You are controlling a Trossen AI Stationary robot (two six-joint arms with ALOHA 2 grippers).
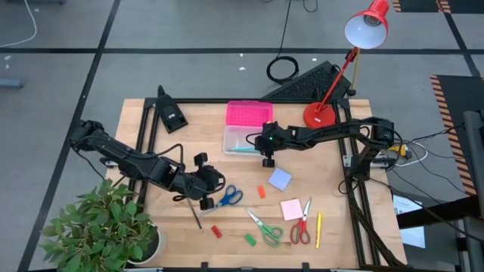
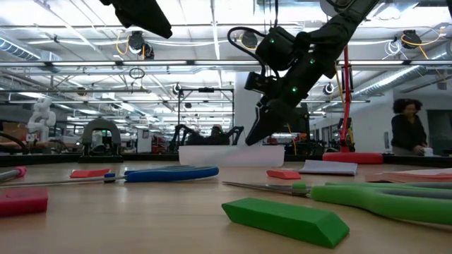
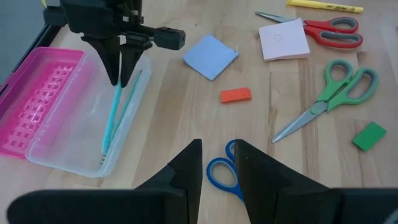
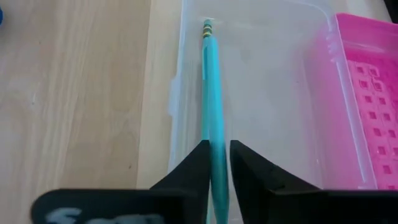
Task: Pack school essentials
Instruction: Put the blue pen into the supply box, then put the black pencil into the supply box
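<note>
The right gripper (image 1: 268, 160) hangs over the clear box (image 1: 243, 140), at its right end. Its fingers pinch a teal pencil (image 4: 211, 106), which points down into the box. The pink lid (image 1: 249, 114) lies open on the far side of the box. The left gripper (image 1: 206, 202) hovers by the blue scissors (image 1: 227, 198), and its fingers are a little apart, holding nothing. The green scissors (image 1: 265, 227), red scissors (image 1: 302, 227), blue notepad (image 1: 280, 179) and pink notepad (image 1: 292, 209) all lie on the table (image 1: 189, 136), near the front.
</note>
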